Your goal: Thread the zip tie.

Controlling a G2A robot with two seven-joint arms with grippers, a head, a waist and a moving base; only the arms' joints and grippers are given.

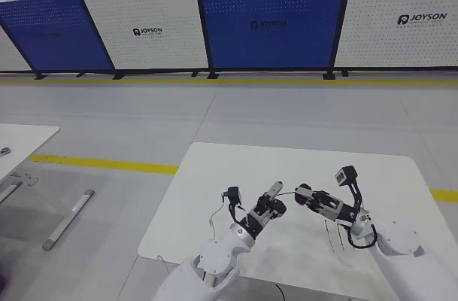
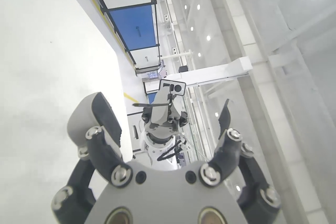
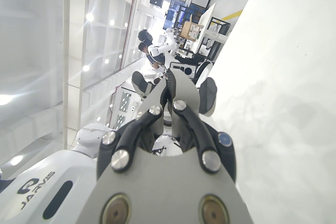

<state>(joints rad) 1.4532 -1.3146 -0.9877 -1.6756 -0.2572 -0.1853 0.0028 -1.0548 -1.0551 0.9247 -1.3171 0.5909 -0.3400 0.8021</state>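
Note:
Both grippers hover over the white table (image 1: 236, 173), facing each other and close together. My right gripper (image 1: 304, 193) (image 3: 168, 76) is shut on a thin dark zip tie (image 2: 147, 105), whose free end sticks out sideways from its fingertips toward the left arm. In the left wrist view that shut gripper sits straight ahead, between my own fingers. My left gripper (image 1: 271, 197) (image 2: 162, 107) is open, its pads (image 3: 208, 95) spread wide on either side of the right gripper's tip and holding nothing.
A few thin dark strips (image 1: 337, 237) lie on the table beside the right arm. A second white table (image 1: 14, 147) stands at the far left, with a metal bar (image 1: 67, 220) on the floor near it. Blue and white panels (image 1: 270, 34) line the back.

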